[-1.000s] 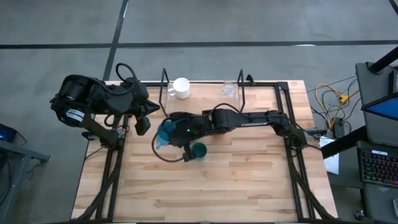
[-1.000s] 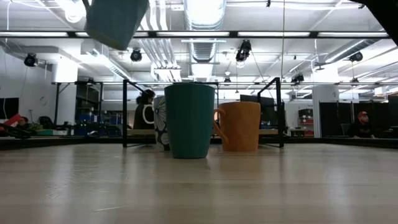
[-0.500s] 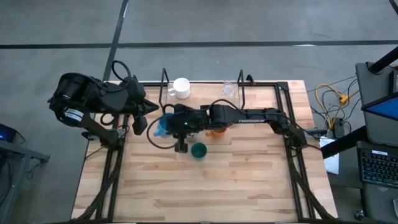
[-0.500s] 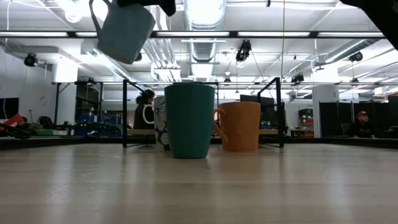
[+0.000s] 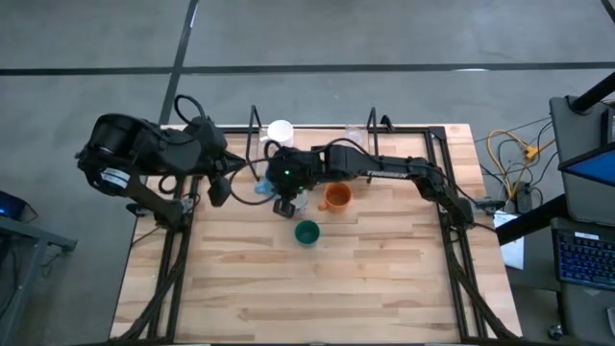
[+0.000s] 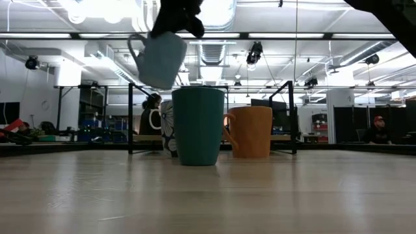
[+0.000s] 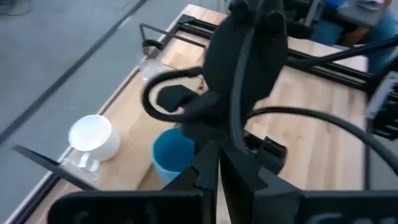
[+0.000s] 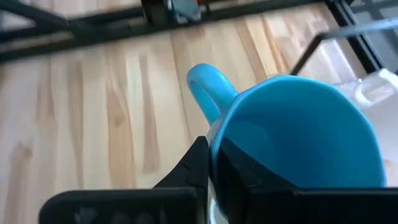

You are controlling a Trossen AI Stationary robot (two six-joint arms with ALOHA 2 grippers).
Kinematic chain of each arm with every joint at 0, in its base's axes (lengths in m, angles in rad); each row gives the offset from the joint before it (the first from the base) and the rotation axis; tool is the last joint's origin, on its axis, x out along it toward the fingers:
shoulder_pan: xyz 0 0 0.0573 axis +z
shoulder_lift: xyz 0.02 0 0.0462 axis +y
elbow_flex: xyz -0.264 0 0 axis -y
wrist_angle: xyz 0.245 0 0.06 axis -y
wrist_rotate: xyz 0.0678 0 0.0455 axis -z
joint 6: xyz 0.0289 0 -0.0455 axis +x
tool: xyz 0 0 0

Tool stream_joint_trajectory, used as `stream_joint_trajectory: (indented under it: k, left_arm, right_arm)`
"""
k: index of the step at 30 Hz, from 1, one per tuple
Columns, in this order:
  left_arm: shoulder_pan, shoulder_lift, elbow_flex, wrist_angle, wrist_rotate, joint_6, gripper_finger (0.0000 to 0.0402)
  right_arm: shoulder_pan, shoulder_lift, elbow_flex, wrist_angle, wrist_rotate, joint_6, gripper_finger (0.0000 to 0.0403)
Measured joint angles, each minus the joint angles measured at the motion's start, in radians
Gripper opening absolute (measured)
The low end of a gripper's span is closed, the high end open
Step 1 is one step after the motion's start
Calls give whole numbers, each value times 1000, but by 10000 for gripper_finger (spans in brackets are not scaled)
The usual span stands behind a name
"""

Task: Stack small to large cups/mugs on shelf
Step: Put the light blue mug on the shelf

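Note:
My right gripper (image 5: 281, 188) is shut on a light blue mug (image 5: 261, 188), held in the air just in front of the shelf (image 5: 317, 144); in the low view the mug (image 6: 159, 60) hangs tilted above the table. A white mug (image 5: 280, 135) stands at the shelf's left end and a clear glass (image 5: 354, 137) at its right end. An orange mug (image 5: 335, 197) and a dark teal cup (image 5: 307, 232) stand upright on the table. My left gripper (image 5: 219, 189) is shut and empty, left of the blue mug. My right gripper pinches the blue mug's rim (image 8: 214, 140) right beside the handle (image 8: 208, 87), one finger inside the mug and one outside. The fingers come from above. The mug is lifted clear of the table and tilted, handle toward the table's left (image 6: 135, 47).
The shelf's black upright wire loops (image 5: 255, 125) (image 5: 373, 123) stand at its two ends. The right arm (image 5: 394, 176) stretches across the table above the orange mug. The table's near half (image 5: 317, 288) is bare wood.
My right gripper has carried the blue mug toward the table's far edge and a little to the right, nearer the shelf, and has come lower. The mug stays tilted in the hold.

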Motion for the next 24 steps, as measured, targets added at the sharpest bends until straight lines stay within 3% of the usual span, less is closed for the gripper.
stream_joint_trajectory:
  k: [5,9,13,20,24]
  left_arm:
    - [1,18,-23,-2,-113,13,2]
    - [9,32,-87,-4,-137,71,2]
    - [31,47,-188,-8,-139,170,2]
    - [131,33,-372,-8,-320,233,2]
    - [208,-1,-421,24,-353,274,2]
  right_arm:
    - [-29,0,0,-63,1,-99,12]
    - [-62,0,0,-134,9,-130,12]
    - [-87,0,0,-228,119,-140,13]
    - [-161,0,0,-303,125,-103,13]
    - [-194,-3,0,-300,133,-61,13]
